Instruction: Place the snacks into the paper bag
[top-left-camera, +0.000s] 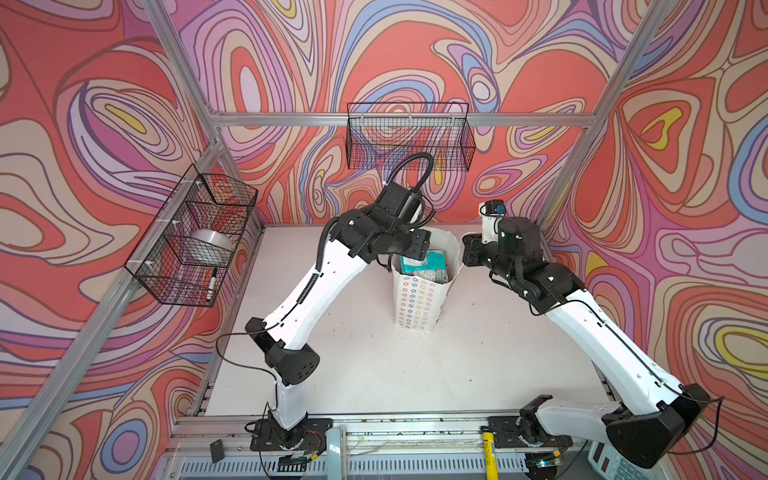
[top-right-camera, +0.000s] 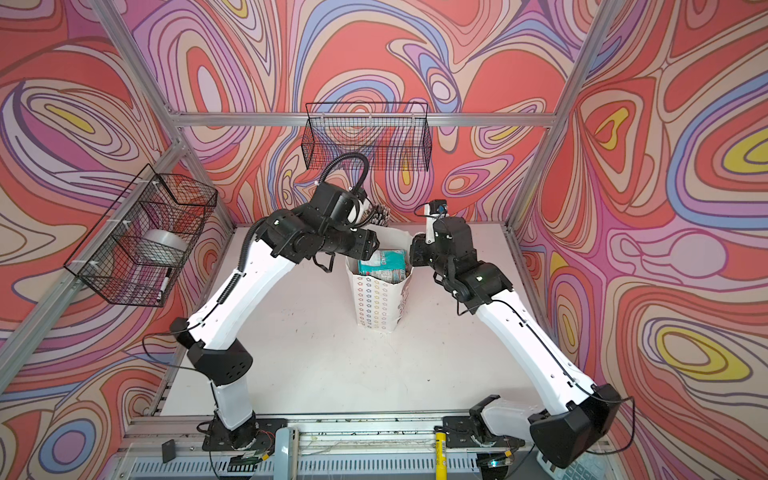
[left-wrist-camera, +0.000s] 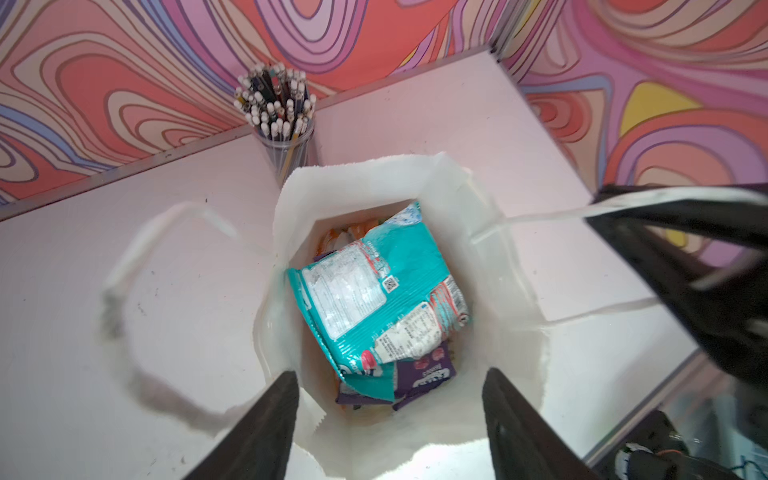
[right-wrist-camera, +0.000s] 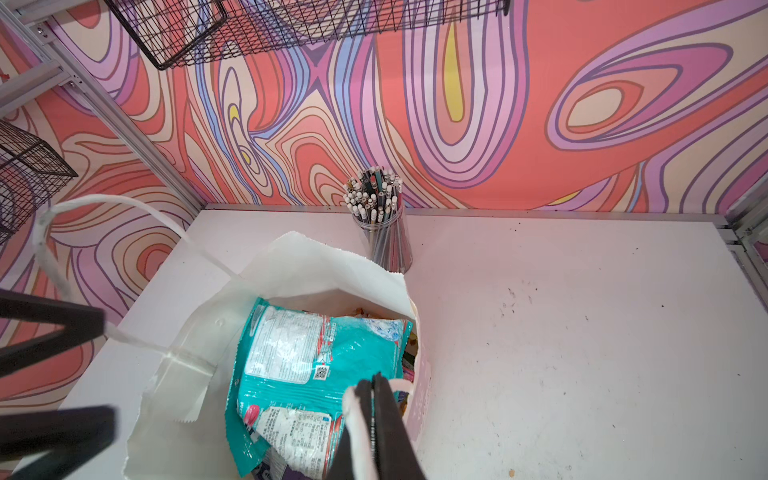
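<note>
Left claw, jaws apart, hangs over the upright paper bag toward 12 o'clock on the surface, a teal snack pouch topmost inside above a purple pouch, while the right claw, at the bag's 3 o'clock, is clamped on its cord handle.

The tall white paper bag bears rows of pastel star outlines. The glossy teal snack pouch has a white label panel; the flat purple pouch, white lettering. The walls swirl red, lilac, yellow.
</note>
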